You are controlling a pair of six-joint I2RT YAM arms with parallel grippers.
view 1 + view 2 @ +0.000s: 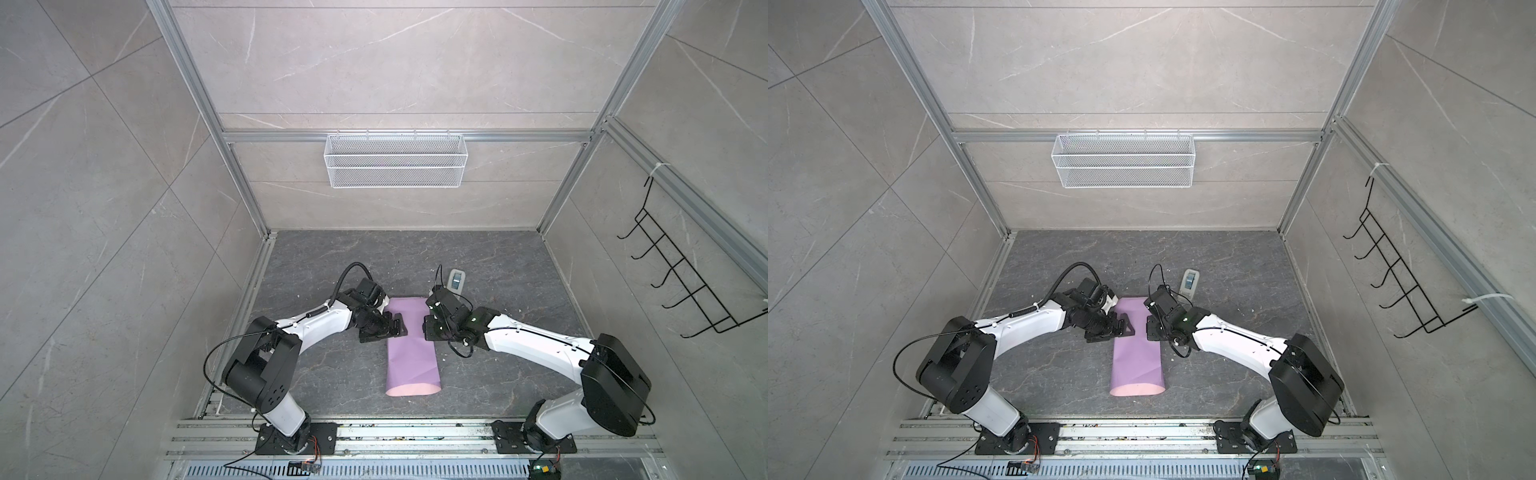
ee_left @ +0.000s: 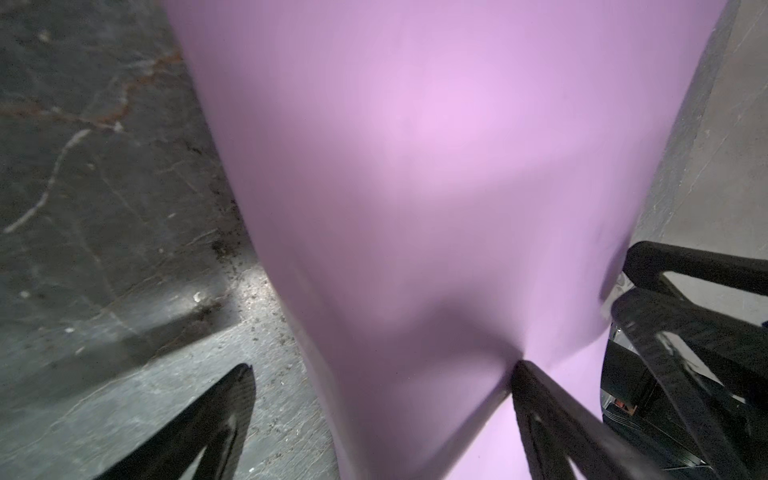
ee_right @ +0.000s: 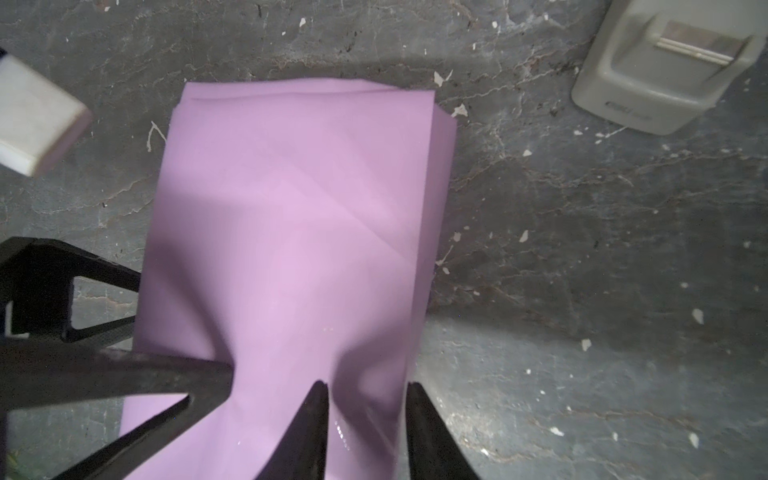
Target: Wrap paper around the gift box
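Lilac paper (image 1: 411, 345), a sleeve hiding any gift box, lies on the table (image 1: 332, 266), long axis 12 to 6 o'clock, between the left gripper (image 1: 400, 326), spread wide at its 9 o'clock edge, and the right gripper (image 3: 368, 386), narrowed astride its 3 o'clock edge, grip unclear.

Left gripper (image 1: 387, 332) and right gripper (image 1: 428, 330) hemmed the paper (image 1: 411, 353) mid-frame; grey device (image 1: 456, 282) blocked upper right; floor (image 1: 498, 386) lower right lay open.

A dark grey marbled table (image 1: 498, 374) carries lilac paper (image 1: 411, 353) folded into a flattish tube, pink inside, and a small grey device (image 1: 456, 282) near its far end.
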